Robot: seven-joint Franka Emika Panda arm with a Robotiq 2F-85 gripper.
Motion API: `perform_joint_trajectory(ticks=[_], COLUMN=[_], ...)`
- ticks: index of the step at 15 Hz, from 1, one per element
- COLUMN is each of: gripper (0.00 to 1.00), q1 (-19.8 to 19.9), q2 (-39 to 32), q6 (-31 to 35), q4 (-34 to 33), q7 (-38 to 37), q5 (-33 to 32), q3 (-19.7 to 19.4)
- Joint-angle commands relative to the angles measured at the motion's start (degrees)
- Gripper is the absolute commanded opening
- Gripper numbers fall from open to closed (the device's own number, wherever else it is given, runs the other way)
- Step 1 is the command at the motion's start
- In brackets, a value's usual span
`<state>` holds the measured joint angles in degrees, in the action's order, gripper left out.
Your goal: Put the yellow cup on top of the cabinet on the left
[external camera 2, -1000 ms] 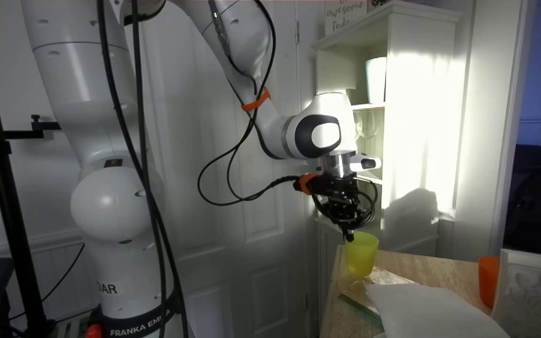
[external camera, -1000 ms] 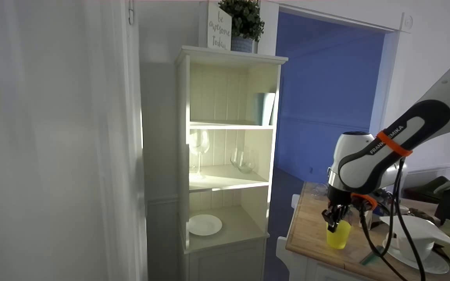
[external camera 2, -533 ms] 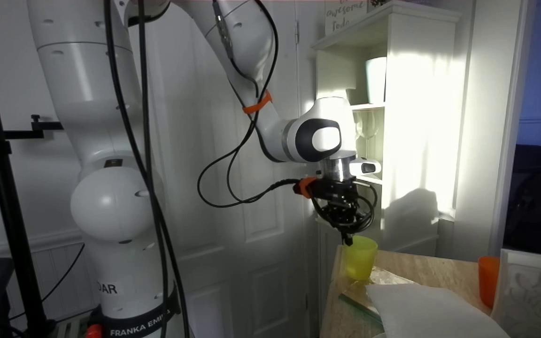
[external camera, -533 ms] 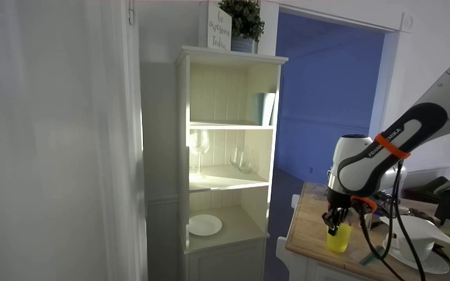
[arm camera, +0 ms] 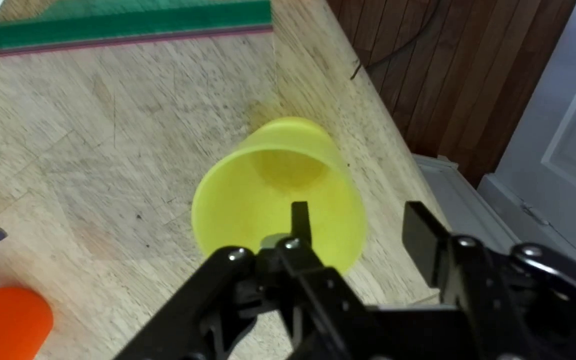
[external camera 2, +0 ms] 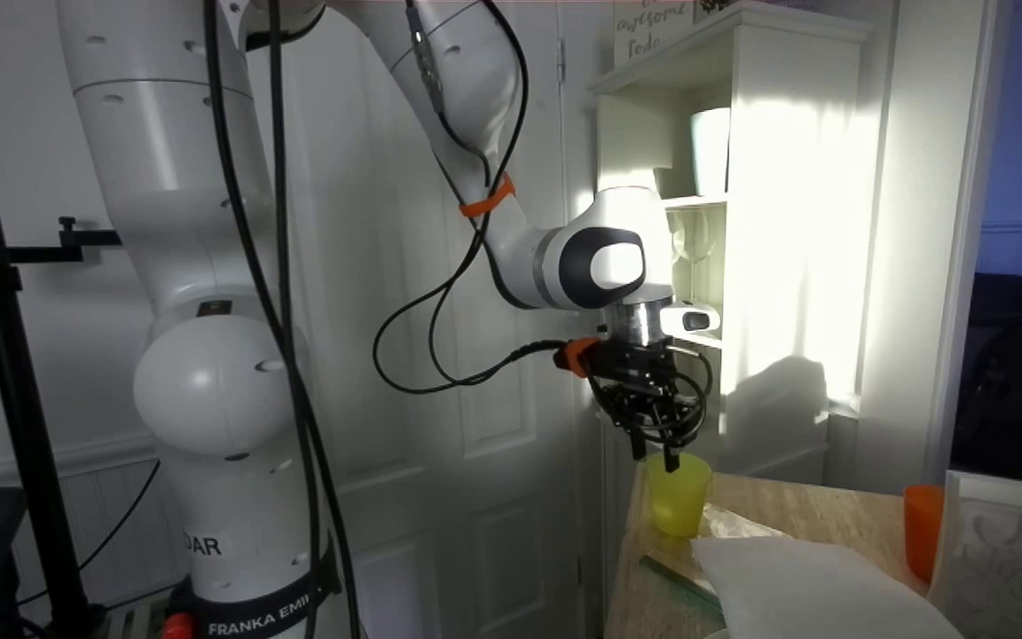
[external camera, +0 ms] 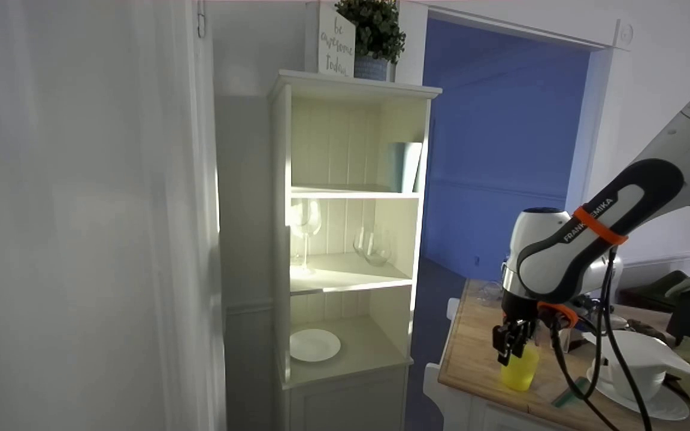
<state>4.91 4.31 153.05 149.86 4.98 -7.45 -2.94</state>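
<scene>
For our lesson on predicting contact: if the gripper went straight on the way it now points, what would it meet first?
Probably the yellow cup: the gripper points down, one finger over the cup's mouth, the other outside its rim. Depth is unclear; the rim might pass between them.

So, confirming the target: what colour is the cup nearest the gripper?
The cup is yellow, clearest in the wrist view.

The white sign [external camera: 336,45] atop the cabinet [external camera: 333,137] reads "be awesome today". Right of the cabinet, in an exterior view, the arm [external camera: 650,185] bears FRANK and EMIKA around an orange band [external camera: 600,226]. Left of the cabinet, in an exterior view, the black base collar [external camera 2: 249,612] shows FRANKA EMI; the white housing [external camera 2: 236,515] above, letters ending AR.
</scene>
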Motion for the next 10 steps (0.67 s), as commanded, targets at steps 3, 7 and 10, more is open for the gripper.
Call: perform_joint_trajectory(ticks=[3, 7, 10], gripper=[0.98, 1.00, 1.00], q1=[-1.2, -1.7, -0.2], q2=[10.7, 16.1, 18.9], q6=[-12.2, -19.5, -19.4], q4=[0.0, -4.5, -6.4], q7=[-5.7, -13.8, -18.3], q5=[1.2, 6.5, 8.6], q3=[1.3, 2.3, 1.7])
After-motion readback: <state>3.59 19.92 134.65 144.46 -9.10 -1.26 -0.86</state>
